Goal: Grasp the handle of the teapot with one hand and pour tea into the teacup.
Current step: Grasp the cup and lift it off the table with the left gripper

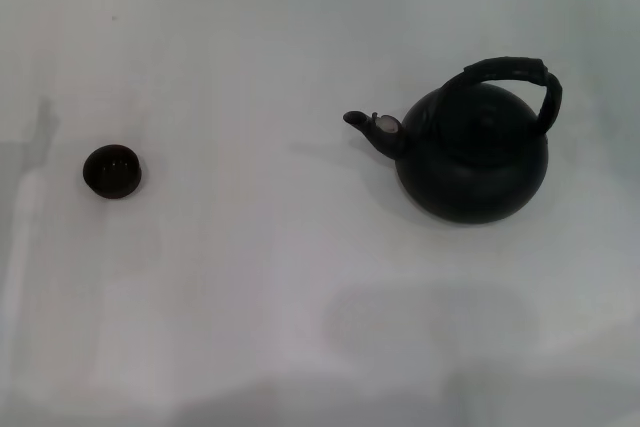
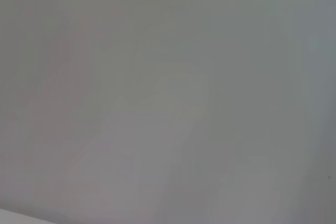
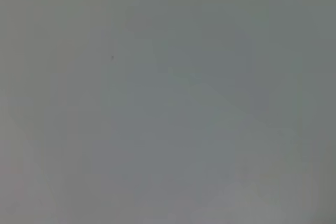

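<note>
Head view: teapot (image 1: 472, 162) sits upright on the white surface (image 1: 300, 297), right of centre, closer to the middle than to the right edge. Spout (image 1: 372, 129) has a pale patch near its base and points toward the left edge. The handle (image 1: 510, 82) arches over the top of the pot, black, wrapped look, nothing touching it.

Teacup (image 1: 112, 171) stands upright near the left edge, well apart from the teapot, roughly in line with the spout. Inside of the cup looks dark and glossy; can't tell if there's liquid in it.

A pale raised rim runs along the far edge of the surface.

Neither arm shows in the head view. Left tool and right tool: not visible in any view, so can't tell whether either is spread or pressed together. Both wrist views show only a plain grey-white blank area, nothing identifiable.
</note>
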{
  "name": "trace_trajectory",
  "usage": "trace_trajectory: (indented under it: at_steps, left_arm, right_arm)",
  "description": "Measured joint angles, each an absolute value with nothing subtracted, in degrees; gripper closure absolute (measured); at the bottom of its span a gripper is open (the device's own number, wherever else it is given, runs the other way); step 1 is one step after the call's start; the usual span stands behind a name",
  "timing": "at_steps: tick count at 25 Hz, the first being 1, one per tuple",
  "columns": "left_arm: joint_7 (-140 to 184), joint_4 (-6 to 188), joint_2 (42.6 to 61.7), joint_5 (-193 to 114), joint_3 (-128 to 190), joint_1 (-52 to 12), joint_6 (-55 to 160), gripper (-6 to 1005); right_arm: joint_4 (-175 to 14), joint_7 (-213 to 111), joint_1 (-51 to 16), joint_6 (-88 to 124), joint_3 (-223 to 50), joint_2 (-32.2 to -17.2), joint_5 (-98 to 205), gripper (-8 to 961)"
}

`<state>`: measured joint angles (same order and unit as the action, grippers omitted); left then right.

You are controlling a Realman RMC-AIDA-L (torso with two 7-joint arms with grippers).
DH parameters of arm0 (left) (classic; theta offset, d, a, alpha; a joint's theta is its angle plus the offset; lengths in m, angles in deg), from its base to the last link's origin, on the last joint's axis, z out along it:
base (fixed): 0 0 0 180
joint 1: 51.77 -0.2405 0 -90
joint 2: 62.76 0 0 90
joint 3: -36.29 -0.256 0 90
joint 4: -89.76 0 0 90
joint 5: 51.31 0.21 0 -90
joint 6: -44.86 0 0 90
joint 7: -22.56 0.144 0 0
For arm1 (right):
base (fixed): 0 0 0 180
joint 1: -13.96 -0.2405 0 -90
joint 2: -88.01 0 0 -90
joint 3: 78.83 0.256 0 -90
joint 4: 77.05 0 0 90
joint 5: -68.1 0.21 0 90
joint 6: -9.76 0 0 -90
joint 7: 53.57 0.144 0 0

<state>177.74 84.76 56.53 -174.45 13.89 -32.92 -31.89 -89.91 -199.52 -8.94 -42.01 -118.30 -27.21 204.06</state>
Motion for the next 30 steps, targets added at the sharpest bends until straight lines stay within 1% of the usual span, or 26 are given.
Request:
trace_trajectory:
  at_steps: [21,30]
  left_arm:
    - [177.57,84.56,56.51,-174.07,13.68,-32.88,-32.39,107]
    - [178.56,84.76,56.46,-160.96,13.24,-34.55,-33.21,107]
  right_arm:
    - [-89.99,-199.57,-8.90,-42.01,-118.21,-27.21,204.06,199]
    - [-90.52,-199.80,-9.38,-41.69,-118.20,-27.08,204.06,199]
